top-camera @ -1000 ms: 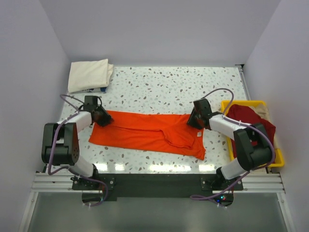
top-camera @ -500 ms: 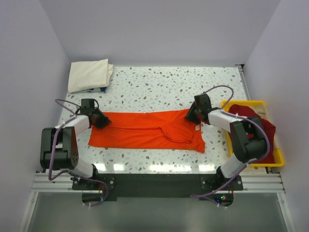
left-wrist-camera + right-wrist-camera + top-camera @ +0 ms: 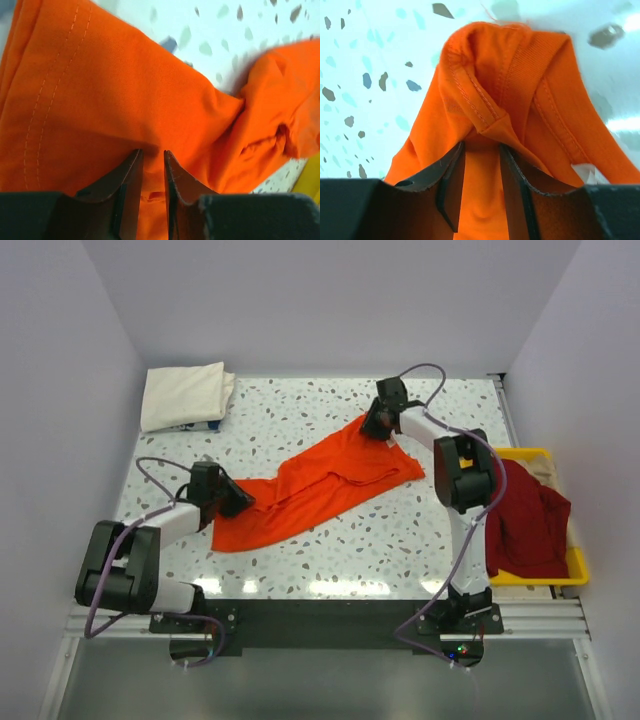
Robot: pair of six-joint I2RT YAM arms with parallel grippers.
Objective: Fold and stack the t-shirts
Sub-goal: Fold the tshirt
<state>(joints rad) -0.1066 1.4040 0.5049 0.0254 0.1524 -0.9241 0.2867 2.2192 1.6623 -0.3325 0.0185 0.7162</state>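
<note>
The bright orange t-shirt [image 3: 320, 475] lies stretched on a slant across the speckled table, from near left to far right. My left gripper [image 3: 238, 502] is shut on its near-left end, and the left wrist view shows orange cloth [image 3: 125, 85] pinched between the jaws of this gripper [image 3: 152, 152]. My right gripper [image 3: 373, 424] is shut on the far end. In the right wrist view the ribbed neck of the shirt [image 3: 500, 65] bunches over that gripper [image 3: 482, 145]. A folded cream t-shirt [image 3: 185, 393] rests at the back left. The dark red t-shirt [image 3: 525, 520] is heaped at the right.
The dark red shirt sits in a yellow plastic tray [image 3: 520, 452] by the table's right edge, just beside the right arm's upper link. White walls close in the left, back and right sides. Something blue [image 3: 207, 425] pokes out beneath the cream shirt.
The right gripper has carried the shirt's neck end toward the back of the table. The left gripper has come nearer and rightward with its end. The shirt has turned from level to slanted.
</note>
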